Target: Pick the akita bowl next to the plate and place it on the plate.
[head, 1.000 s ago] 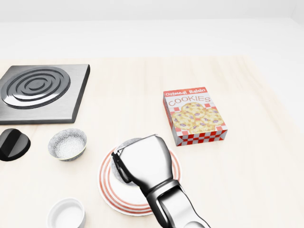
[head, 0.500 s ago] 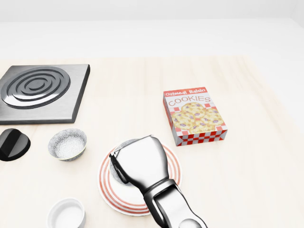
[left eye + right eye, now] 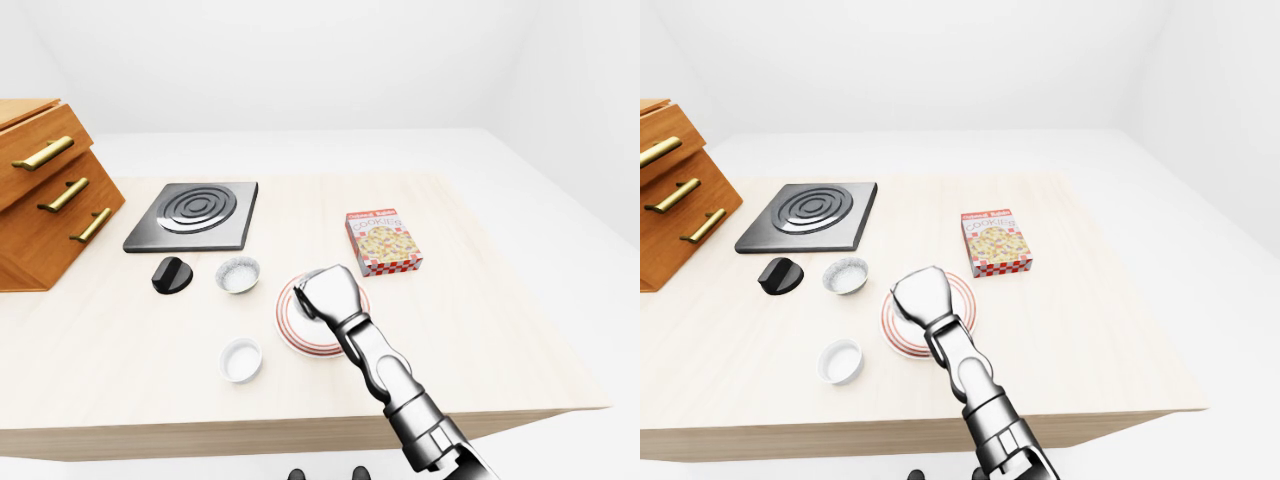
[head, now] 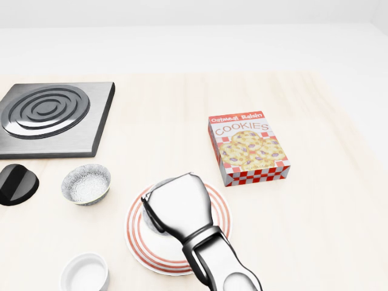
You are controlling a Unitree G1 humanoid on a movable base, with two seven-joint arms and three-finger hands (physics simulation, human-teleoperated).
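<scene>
Bowl [image 4: 146,219] in right robot hand [image 4: 180,209], over plate [image 4: 136,244] (mostly hidden).

A grey akita bowl [image 4: 156,185], mostly hidden, is over the red-ringed white plate [image 4: 140,247].

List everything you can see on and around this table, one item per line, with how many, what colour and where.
Light wooden table: one, pale beige, carries everything below.
Wooden drawer cabinet with brass handles: one, brown, far left of the left-eye view.
Square metal stove burner with rings: one, dark grey, upper left of the head view.
Round black knob: one, black, below the burner.
Speckled grey bowl: one, grey-white, left of the plate.
Small white cup: one, white, bottom left.
Red-striped white plate: one, white with red rings, bottom centre.
Cookie box: one, red and white, right of the plate.
Right robot hand: one, white and black, over the plate; anything under it is hidden.
</scene>
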